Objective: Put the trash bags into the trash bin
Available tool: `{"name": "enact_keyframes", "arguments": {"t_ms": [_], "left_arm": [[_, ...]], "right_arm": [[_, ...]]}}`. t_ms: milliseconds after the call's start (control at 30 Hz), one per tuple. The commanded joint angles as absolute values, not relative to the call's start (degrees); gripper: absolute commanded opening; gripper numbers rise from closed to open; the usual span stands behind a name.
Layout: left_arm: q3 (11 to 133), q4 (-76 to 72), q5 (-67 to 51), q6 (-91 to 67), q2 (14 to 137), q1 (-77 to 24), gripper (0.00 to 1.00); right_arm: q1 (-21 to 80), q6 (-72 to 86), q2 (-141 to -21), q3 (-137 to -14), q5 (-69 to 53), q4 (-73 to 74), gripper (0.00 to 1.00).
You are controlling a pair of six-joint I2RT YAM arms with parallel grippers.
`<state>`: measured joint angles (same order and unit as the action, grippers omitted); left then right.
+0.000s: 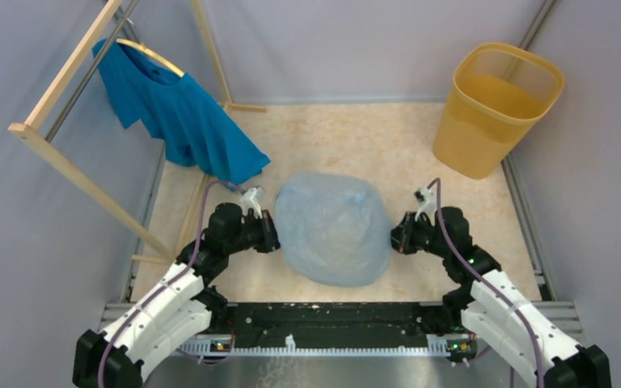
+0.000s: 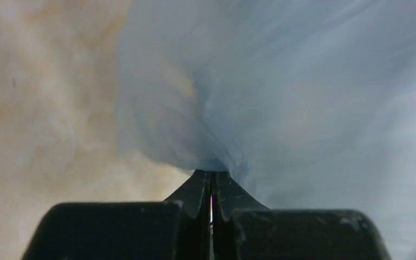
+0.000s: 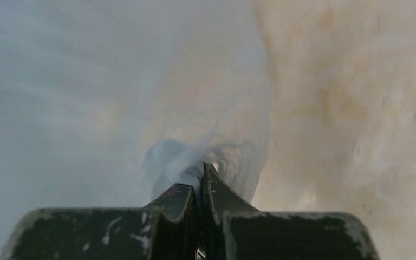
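Note:
The pale grey-blue trash bag point(image 1: 333, 228) is puffed up over the middle of the table, held between my two grippers. My left gripper point(image 1: 273, 239) is shut on the bag's left edge; in the left wrist view the film point(image 2: 303, 97) bunches into the closed gripper point(image 2: 212, 174). My right gripper point(image 1: 394, 239) is shut on the bag's right edge; in the right wrist view the film point(image 3: 59, 108) gathers at the closed gripper point(image 3: 201, 176). The yellow-orange trash bin point(image 1: 493, 109) stands upright at the far right, well apart from the bag.
A bright blue T-shirt point(image 1: 179, 113) hangs on a hanger from a wooden rack point(image 1: 73, 174) at the far left. Grey walls enclose the beige table point(image 1: 348, 133). A black rail point(image 1: 331, 319) runs along the near edge between the arm bases.

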<state>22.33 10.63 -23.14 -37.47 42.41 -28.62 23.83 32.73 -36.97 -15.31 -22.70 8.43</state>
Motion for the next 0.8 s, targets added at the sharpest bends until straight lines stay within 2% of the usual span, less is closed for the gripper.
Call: {"name": "enact_keyframes", "arguments": {"t_ms": [0, 133, 233, 333, 400, 467, 533, 633, 700, 767], "left_arm": [[40.88, 4.24, -22.27, -31.31, 43.71, -28.65, 0.0], [68.54, 10.94, -28.82, -25.54, 53.15, -28.65, 0.0], [79.41, 8.51, -31.01, -25.71, 53.33, -28.65, 0.0], [71.23, 2.76, -25.34, -27.43, 47.57, -28.59, 0.0], [60.19, 0.64, -18.76, -30.5, 44.53, -28.64, 0.0], [50.74, 5.45, -15.12, -32.44, 45.64, -28.65, 0.0], [42.6, 10.42, -15.54, -33.12, 49.42, -28.6, 0.0], [34.28, 16.06, -16.64, -32.91, 52.82, -28.63, 0.0], [31.52, 16.09, -17.98, -32.82, 50.24, -28.64, 0.0], [33.08, 14.98, -20.75, -31.4, 46.54, -28.59, 0.0]], "right_arm": [[23.93, 25.33, -36.4, -39.33, -20.3, 5.54, 0.0], [23.91, 17.2, -45.99, -67.35, -22.51, 16.83, 0.0], [23.9, 17.8, -45.42, -76.68, -25.16, 14.98, 0.0], [23.92, 19.04, -40.44, -71.5, -22.09, 9.75, 0.0], [23.9, 19.98, -38.56, -61.72, -16.03, 10.2, 0.0], [23.84, 22.54, -40.91, -52.2, -11.38, 13.71, 0.0], [23.95, 25.73, -46.56, -41.82, -15.42, 14.03, 0.0], [23.91, 28.79, -54.18, -29.89, -27.74, 8.0, 0.0], [23.91, 31.68, -52.43, -26.91, -30.9, 4.41, 0.0], [23.91, 31.79, -48.28, -30.17, -31.11, 4.81, 0.0]]}}
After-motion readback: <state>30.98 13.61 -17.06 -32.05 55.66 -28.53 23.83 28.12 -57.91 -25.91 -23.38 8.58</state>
